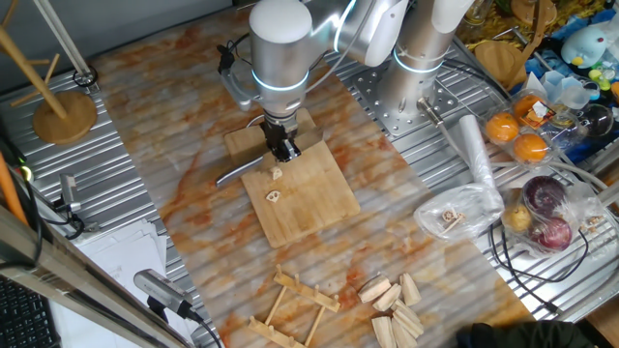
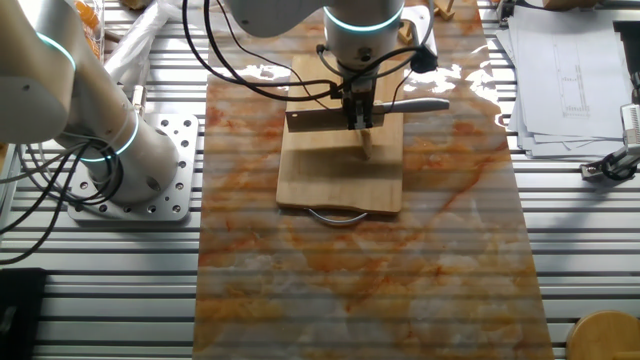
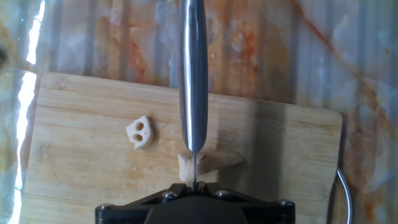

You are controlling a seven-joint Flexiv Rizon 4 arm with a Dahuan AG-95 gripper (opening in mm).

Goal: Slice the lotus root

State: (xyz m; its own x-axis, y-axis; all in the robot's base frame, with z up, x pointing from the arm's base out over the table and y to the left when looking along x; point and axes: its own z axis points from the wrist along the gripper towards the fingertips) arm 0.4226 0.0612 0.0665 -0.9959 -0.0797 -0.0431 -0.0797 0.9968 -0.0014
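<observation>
Hand (image 1: pixel 282 147) seen clamped on a knife (image 3: pixel 192 81), blade edge-down over the wooden cutting board (image 3: pixel 81 174). In the hand view the knife's handle is shown with a little of the blade's spine, running away from the camera; the cutting edge is hidden below it, and the fingers themselves are cut off by the black hand body at the near edge. The grip point is hard to make out in both fixed views, covered by the wrist.

Lotus root (image 3: pixel 208 163) found on the board directly under the blade, partly hidden by the knife; contact between blade and root cannot be told for sure. One cut slice (image 3: pixel 140 132) with holes is laid flat on the board, left of the blade in the hand view, apart from the root. In one fixed view the slice (image 1: pixel 274 195) is seen nearer the camera than the root piece (image 1: pixel 277 174).

The board rests on an orange-marbled mat (image 2: pixel 360 270) over the ribbed metal worktop (image 2: pixel 100 290). A metal loop handle (image 2: pixel 335 217) pokes out at the board's edge, partly hidden under it.

Containers: a clear plastic bag (image 1: pixel 455 215) at right holds a small pale piece, contents unclear. Another bag (image 1: pixel 556 208) holds dark red round fruit, blurred by plastic. Oranges (image 1: pixel 517 135) sit far right. Wooden wedge blocks (image 1: pixel 395 302) and a wooden rack (image 1: pixel 290 309) lie near, the rack cut off by the frame edge.
</observation>
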